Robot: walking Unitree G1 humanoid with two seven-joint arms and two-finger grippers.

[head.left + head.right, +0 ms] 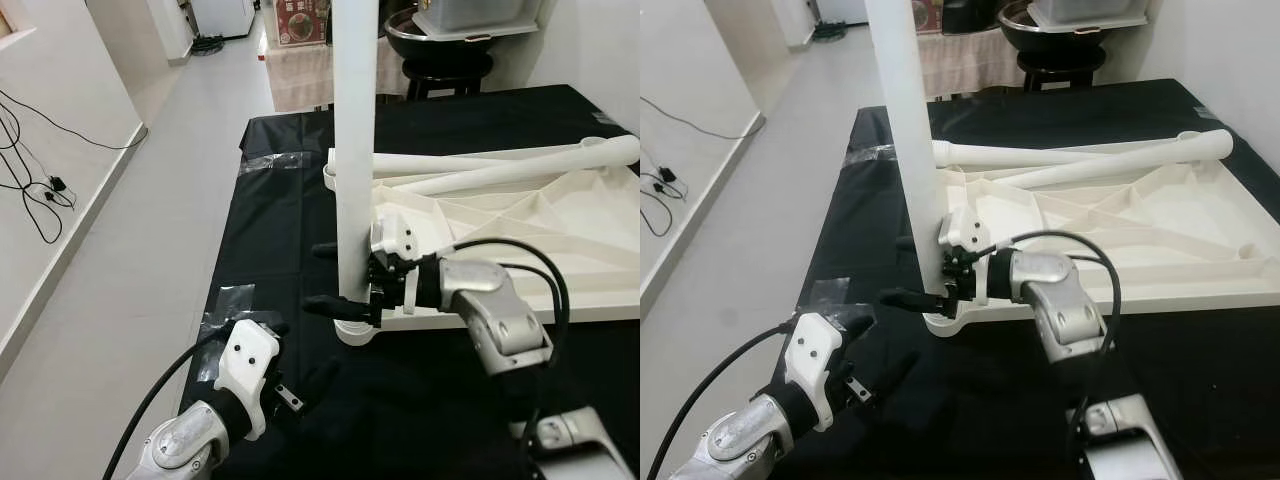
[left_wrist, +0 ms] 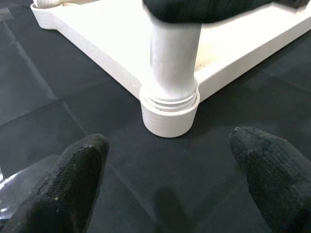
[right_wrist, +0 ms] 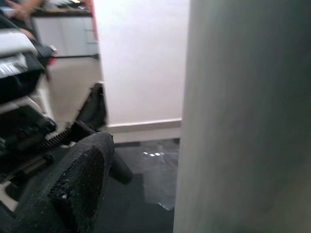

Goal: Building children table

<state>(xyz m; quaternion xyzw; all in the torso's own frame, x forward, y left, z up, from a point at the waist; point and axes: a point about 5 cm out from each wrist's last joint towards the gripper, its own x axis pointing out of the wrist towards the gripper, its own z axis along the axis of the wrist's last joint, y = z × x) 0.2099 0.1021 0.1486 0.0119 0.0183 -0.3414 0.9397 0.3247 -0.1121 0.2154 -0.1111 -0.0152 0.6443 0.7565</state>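
A: R arm?
B: Bent in over the tabletop (image 1: 520, 225); right gripper (image 1: 338, 278) fingers are open around the upright leg (image 1: 355, 150) low, above the corner socket (image 2: 170, 114).
A: L?
B: Left gripper (image 1: 300, 362) low over the black cloth (image 1: 270, 220), fingers apart, pointing at the socket. Spare legs (image 1: 500, 170) lie on the tabletop.

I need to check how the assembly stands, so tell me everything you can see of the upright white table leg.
The upright white table leg is a smooth, round, plastic-looking tube standing vertically at the near left corner of the upturned white tabletop. Its lower end sits in the corner socket, where screw threads show at the joint. The right gripper has its black fingers around the leg just above the socket. The leg's top runs out of frame.
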